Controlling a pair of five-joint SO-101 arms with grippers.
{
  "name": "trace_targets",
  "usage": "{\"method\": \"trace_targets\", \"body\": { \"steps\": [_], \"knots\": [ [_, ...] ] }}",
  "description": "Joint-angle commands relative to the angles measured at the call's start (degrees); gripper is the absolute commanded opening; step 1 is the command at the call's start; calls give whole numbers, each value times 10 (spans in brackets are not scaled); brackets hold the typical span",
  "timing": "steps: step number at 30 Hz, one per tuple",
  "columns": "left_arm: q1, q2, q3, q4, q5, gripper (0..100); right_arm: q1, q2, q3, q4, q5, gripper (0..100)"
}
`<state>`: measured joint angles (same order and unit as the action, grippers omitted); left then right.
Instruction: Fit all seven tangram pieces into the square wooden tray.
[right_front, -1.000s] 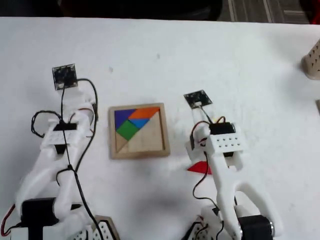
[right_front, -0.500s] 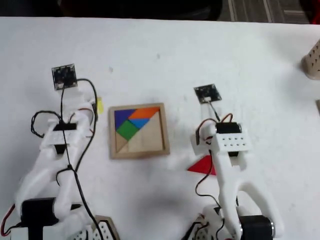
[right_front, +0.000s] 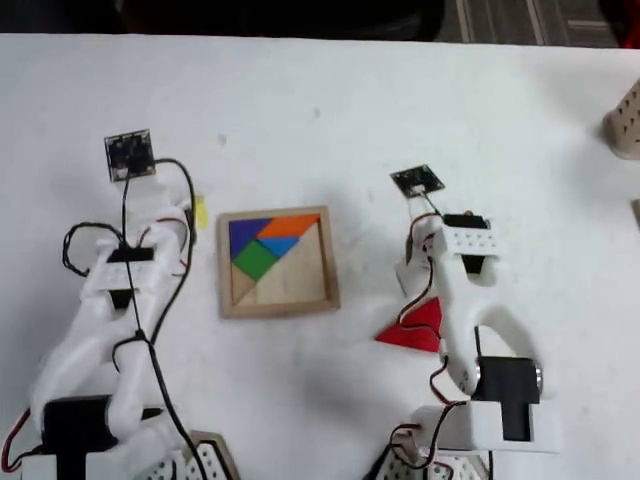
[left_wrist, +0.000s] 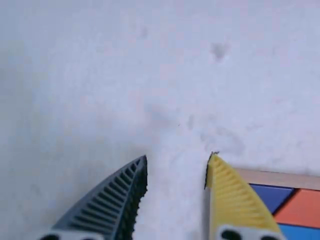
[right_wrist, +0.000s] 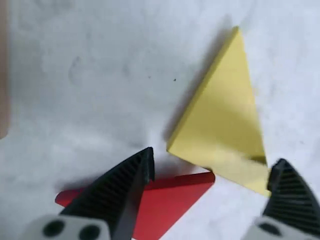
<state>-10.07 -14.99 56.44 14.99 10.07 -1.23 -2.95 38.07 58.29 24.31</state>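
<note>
The square wooden tray (right_front: 275, 302) lies mid-table holding purple, orange, blue and green pieces (right_front: 256, 260); its near-right part is bare wood. A red triangle (right_front: 412, 328) lies on the table right of the tray, partly under my right arm. In the right wrist view my right gripper (right_wrist: 215, 156) stands open over a yellow triangle (right_wrist: 225, 115) that touches the red triangle (right_wrist: 165, 202). My left gripper (left_wrist: 178, 156) is open over bare table just left of the tray's far corner (left_wrist: 280, 176), its yellow finger (right_front: 200, 212) beside the tray.
A pale pegged wooden object (right_front: 625, 125) stands at the far right edge. The far half of the white table is bare. Loose black cables (right_front: 150, 330) trail along the left arm.
My right arm reached forward and swung right, uncovering more of the red triangle. The left gripper's yellow finger swung out beside the tray's left edge.
</note>
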Motion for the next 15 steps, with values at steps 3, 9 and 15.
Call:
{"method": "trace_targets", "body": {
  "steps": [3,9,15],
  "knots": [
    [14,-27,-2,-17,-4,219,1,-2,-24,-30,9,401],
    [13,-27,-2,-17,-4,220,1,10,-20,-74,107,401],
    [12,-27,-4,-20,-4,221,5,47,-40,-38,194,401]
  ]
}}
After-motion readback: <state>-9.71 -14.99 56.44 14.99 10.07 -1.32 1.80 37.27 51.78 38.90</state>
